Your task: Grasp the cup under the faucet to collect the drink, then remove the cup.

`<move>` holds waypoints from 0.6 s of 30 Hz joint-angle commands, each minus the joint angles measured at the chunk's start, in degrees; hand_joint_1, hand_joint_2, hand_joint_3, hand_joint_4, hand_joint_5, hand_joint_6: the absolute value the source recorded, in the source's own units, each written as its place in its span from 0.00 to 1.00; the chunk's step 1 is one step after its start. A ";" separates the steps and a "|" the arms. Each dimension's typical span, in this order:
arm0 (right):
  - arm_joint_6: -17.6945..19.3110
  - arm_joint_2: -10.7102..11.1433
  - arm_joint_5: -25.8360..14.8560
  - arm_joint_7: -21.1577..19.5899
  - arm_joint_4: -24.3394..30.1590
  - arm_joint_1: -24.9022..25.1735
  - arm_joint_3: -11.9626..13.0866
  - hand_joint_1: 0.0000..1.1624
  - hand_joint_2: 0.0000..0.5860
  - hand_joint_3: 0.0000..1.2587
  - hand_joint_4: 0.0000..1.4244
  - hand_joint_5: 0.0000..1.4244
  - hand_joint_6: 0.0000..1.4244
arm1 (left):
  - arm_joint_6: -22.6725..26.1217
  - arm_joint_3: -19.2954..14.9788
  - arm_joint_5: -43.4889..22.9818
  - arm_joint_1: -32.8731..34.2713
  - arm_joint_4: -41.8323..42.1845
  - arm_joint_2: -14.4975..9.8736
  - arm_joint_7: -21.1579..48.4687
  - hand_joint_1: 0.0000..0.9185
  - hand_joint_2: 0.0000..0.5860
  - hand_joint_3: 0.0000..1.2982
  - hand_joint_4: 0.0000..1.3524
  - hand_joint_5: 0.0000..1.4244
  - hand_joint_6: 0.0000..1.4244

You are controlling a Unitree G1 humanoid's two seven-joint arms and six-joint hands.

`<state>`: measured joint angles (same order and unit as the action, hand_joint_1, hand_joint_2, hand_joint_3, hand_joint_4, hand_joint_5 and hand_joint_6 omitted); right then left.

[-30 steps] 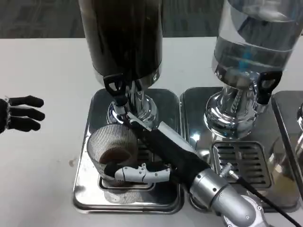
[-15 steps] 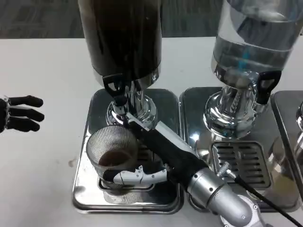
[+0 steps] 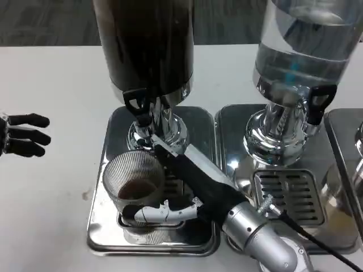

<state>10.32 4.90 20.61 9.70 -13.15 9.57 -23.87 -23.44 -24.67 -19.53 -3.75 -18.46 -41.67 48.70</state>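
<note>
head view: right fingers (image 3: 156,214) curl round the near side of the cup (image 3: 134,184), and the right hand (image 3: 181,195) is closing to grip it on the tray (image 3: 99,226), just below the dark dispenser's tap (image 3: 140,110). a little brown drink shows in the bottom. left hand (image 3: 20,135) waits well apart on the table (image 3: 51,187), fingers loosely spread, holding nothing. risk: the thin ribbed cup could buckle or tip if squeezed or lifted unevenly, spilling the drink; the forearm sits close to the tap.

White table (image 3: 51,226) holds 3 steel drip trays side by side: left tray (image 3: 113,241) middle-near, next tray (image 3: 227,122) just beside it, third cut off at the right edge.
</note>
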 commanded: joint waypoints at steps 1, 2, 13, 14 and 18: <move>-0.50 -0.31 1.34 -1.55 0.63 -1.54 -0.72 0.71 0.26 0.06 0.11 0.20 0.27 | -0.20 -0.11 0.16 0.06 0.11 -0.92 0.49 0.00 0.17 0.27 0.30 0.30 0.26; -0.45 -0.44 1.24 -1.92 0.56 -1.71 -0.60 0.71 0.26 0.07 0.12 0.21 0.28 | -0.28 -0.11 0.20 0.06 0.12 -0.91 0.45 0.00 0.17 0.27 0.30 0.30 0.26; 0.66 -0.64 1.25 -5.83 -0.14 -2.83 -0.26 0.74 0.29 0.19 0.26 0.34 0.41 | -0.49 0.01 0.51 0.08 0.03 -1.03 0.43 0.00 0.19 0.27 0.30 0.30 0.26; 0.71 -0.66 1.25 -6.03 -0.10 -2.93 -0.22 0.74 0.28 0.19 0.27 0.35 0.42 | -0.52 0.05 0.55 0.12 0.02 -1.04 0.44 0.00 0.19 0.27 0.30 0.30 0.26; 1.25 -0.77 1.94 -7.67 -0.01 -3.29 -0.25 0.77 0.30 0.22 0.29 0.37 0.47 | -0.65 0.20 0.67 0.35 -0.16 -1.11 0.53 0.00 0.20 0.27 0.30 0.30 0.26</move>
<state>10.89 4.38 21.86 3.43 -12.90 7.53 -24.08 -23.45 -24.67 -19.52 -3.74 -18.46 -41.74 48.70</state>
